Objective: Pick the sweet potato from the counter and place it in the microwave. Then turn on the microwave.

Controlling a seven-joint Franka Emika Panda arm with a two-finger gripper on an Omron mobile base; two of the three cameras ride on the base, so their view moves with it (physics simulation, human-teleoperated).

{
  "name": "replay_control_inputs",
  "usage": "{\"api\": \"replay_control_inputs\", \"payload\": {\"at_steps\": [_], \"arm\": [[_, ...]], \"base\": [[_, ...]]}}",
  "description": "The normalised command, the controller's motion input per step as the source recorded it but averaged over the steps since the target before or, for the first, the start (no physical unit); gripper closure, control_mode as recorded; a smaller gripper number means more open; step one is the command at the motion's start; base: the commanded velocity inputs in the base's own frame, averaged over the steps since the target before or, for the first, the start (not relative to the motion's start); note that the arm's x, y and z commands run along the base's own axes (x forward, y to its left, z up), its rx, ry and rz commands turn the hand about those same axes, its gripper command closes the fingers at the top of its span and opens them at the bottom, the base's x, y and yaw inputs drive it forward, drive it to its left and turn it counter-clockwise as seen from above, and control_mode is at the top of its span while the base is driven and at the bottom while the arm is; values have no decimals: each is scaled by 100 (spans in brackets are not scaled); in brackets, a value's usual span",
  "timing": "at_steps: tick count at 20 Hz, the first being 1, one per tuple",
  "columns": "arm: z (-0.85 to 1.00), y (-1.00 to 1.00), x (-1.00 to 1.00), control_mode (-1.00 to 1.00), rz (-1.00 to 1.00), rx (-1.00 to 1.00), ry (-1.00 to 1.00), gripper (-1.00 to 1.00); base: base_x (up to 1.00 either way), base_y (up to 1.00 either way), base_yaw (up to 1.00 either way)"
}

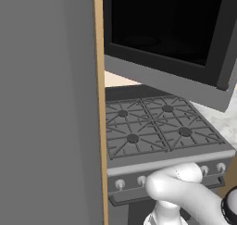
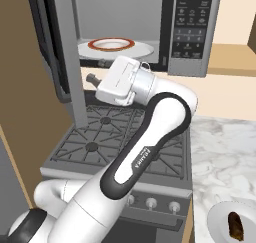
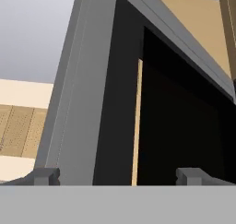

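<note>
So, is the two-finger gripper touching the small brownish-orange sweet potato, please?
Apart. The right base view shows the gripper up by the open grey-trimmed microwave door, and the sweet potato far below on a small white plate.

A: Left base view looks from behind the arm's left, forward and down. A grey panel (image 1: pixel 48 103) close by blocks its left half; beyond it, the stove (image 1: pixel 157 127) and the microwave (image 1: pixel 176 29) door's dark glass.

B: Right base view looks from behind the arm's right, over the same stove and into the microwave cavity, with worktop (image 2: pixel 225 147) at right.

A: Hand view?

B: Close up against the microwave door edge, looking along it, tool (image 3: pixel 117 176) tips at bottom.
</note>
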Motion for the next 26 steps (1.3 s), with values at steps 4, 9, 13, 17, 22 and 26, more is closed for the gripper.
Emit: {"api": "replay_control_inputs", "payload": {"at_steps": [4, 9, 13, 17, 22, 26], "arm": [[0, 28, 0, -100, 0, 0, 0, -100], [0, 29, 0, -100, 0, 0, 0, -100], [0, 28, -1, -100, 0, 0, 2, -100], [0, 28, -8, -100, 0, 0, 5, -100], [0, 30, -13, -100, 0, -2, 5, -100], [0, 32, -12, -100, 0, -3, 6, -100]], "base": [[0, 0, 0], [0, 0, 0], [0, 0, 0], [0, 0, 0], [0, 0, 0], [0, 0, 0]]}}
